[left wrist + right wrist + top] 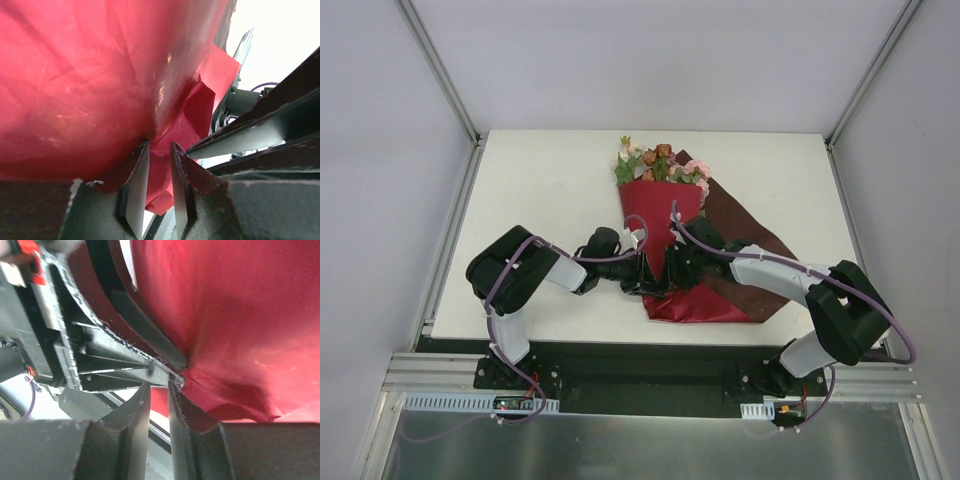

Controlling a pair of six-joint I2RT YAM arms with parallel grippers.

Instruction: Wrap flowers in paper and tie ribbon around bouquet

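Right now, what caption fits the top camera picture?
Left claw and right claw meet at the paper wrapped around the flowers.

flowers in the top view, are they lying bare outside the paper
No, the flowers poke out of the far end of the paper.

Paper (75, 75): thin, dark red, heavily creased; showed a faint sheen where light caught it. Flowers (658, 160): looked matt, cloth or plastic, too small to tell which. Table (540, 190): white, smooth, matt. Left arm (552, 268): white shell was smooth plastic with slight gloss; joints black and duller. Left gripper (160, 145): fingers (136, 185) were dark, hard, matt, edges rough and speckled pale; inner faces smooth, grey. Rails (438, 70): bare metal, satin. Cable (487, 305): smooth purple sheath.
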